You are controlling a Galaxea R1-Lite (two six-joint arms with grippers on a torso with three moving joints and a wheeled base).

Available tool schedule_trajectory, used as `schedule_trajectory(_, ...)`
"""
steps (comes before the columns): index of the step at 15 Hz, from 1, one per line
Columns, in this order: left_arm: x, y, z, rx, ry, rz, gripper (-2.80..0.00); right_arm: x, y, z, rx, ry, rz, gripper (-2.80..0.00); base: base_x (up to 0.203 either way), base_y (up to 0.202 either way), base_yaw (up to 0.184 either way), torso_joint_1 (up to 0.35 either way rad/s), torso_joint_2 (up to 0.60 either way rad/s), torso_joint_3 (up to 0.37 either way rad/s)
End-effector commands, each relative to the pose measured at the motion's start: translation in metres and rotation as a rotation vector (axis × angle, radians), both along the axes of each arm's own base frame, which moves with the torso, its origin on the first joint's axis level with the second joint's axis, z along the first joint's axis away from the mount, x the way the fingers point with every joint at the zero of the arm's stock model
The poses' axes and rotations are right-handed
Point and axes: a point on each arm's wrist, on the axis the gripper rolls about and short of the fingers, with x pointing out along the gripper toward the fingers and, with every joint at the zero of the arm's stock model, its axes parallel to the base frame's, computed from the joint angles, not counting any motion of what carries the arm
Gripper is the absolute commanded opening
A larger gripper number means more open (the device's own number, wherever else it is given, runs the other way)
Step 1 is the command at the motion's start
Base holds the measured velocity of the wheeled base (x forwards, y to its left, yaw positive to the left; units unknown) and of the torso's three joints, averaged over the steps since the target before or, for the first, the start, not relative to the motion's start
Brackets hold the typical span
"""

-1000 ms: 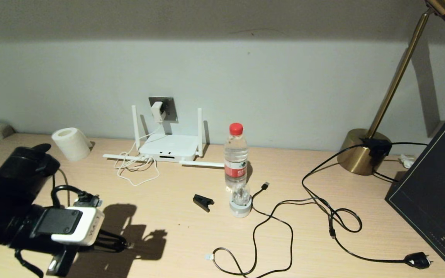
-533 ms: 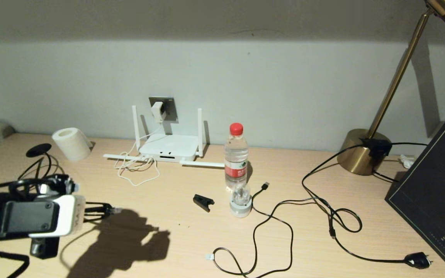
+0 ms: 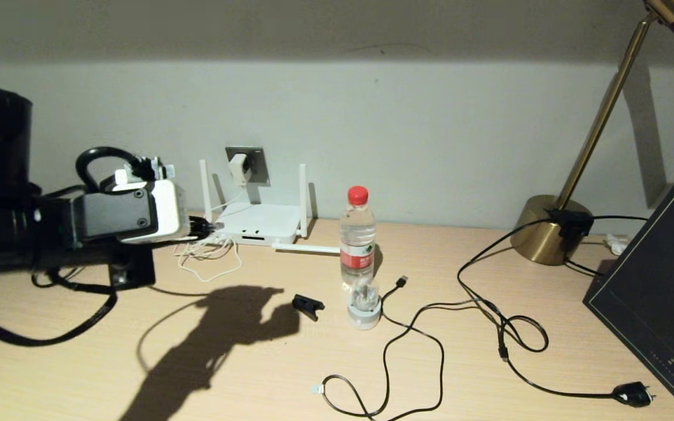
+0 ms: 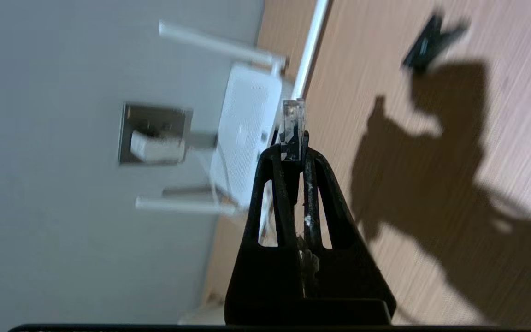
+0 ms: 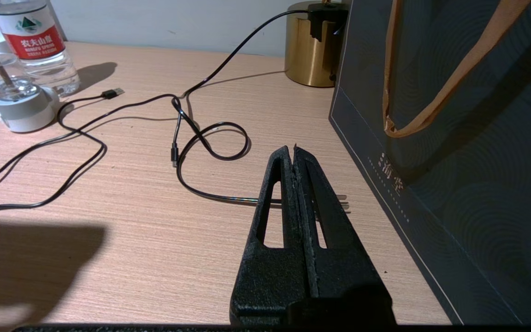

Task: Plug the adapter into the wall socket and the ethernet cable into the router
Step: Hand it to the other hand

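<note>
The white adapter sits in the grey wall socket, and its thin white cord hangs down to the router. My left gripper is shut on the ethernet cable's clear clip connector, held just off the router's left front corner. In the left wrist view the connector sticks out past the fingertips and points toward the router and the socket. My right gripper is shut and empty, low over the table beside a dark bag, out of the head view.
A loose white cord coil lies before the router. Right of it stand a water bottle and a small grey-based glass object, with a black clip nearby. A black USB cable, a black mains plug, a brass lamp base and the dark bag fill the right side.
My left arm has risen from the table's front left and swung back and right, carrying the connector up to the router's left front corner.
</note>
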Motion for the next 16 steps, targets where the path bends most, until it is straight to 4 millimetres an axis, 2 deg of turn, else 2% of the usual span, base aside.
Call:
schedule_trajectory(1, 0.019, -0.021, -0.01, -0.038, 0.038, -0.077, -2.8, 0.003, 0.0, -0.01, -0.001, 0.036, -0.001, -2.8, 0.0, 0.0, 0.0, 0.0, 0.0, 0.0)
schedule_trajectory(4, 0.038, -0.061, -0.016, -0.083, -0.042, -0.196, -2.8, 0.003, 0.0, -0.01, 0.002, 0.036, -0.001, -2.8, 0.0, 0.0, 0.0, 0.0, 0.0, 0.0)
schedule_trajectory(5, 0.036, -0.067, -0.018, -0.087, -0.045, -0.22, -2.8, 0.002, 0.0, -0.007, 0.004, 0.023, 0.003, -2.8, 0.0, 0.0, 0.0, 0.0, 0.0, 0.0)
schedule_trajectory(6, 0.03, -0.071, -0.021, -0.087, -0.037, -0.243, -2.8, -0.001, 0.0, 0.004, 0.025, -0.011, 0.007, -2.8, 0.0, 0.0, 0.0, 0.0, 0.0, 0.0)
schedule_trajectory(8, 0.015, -0.082, -0.02, -0.139, 0.001, -0.277, -2.8, -0.011, 0.0, 0.055, 0.152, -0.076, 0.045, -2.8, 0.0, 0.0, 0.0, 0.0, 0.0, 0.0)
schedule_trajectory(9, 0.007, -0.085, -0.019, -0.166, 0.018, -0.291, -2.8, -0.012, 0.001, 0.08, 0.247, -0.065, 0.112, -2.8, 0.0, 0.0, 0.0, 0.0, 0.0, 0.0)
schedule_trajectory(10, 0.002, -0.085, -0.019, -0.175, 0.021, -0.297, -2.8, -0.009, 0.004, 0.101, 0.359, -0.008, 0.255, -2.8, 0.0, 0.0, 0.0, 0.0, 0.0, 0.0)
schedule_trajectory(11, 0.0, -0.084, -0.021, -0.175, 0.024, -0.298, -2.8, -0.002, 0.007, 0.111, 0.417, 0.085, 0.416, -2.8, 0.0, 0.0, 0.0, 0.0, 0.0, 0.0)
schedule_trajectory(13, -0.003, -0.083, -0.023, -0.174, 0.019, -0.299, -2.8, 0.017, 0.012, 0.121, 0.478, 0.242, 0.614, -2.8, 0.0, 0.0, 0.0, 0.0, 0.0, 0.0)
schedule_trajectory(16, -0.009, -0.078, -0.029, -0.189, 0.012, -0.296, -2.8, 0.056, 0.016, 0.133, 0.515, 0.364, 0.718, -2.8, 0.0, 0.0, 0.0, 0.0, 0.0, 0.0)
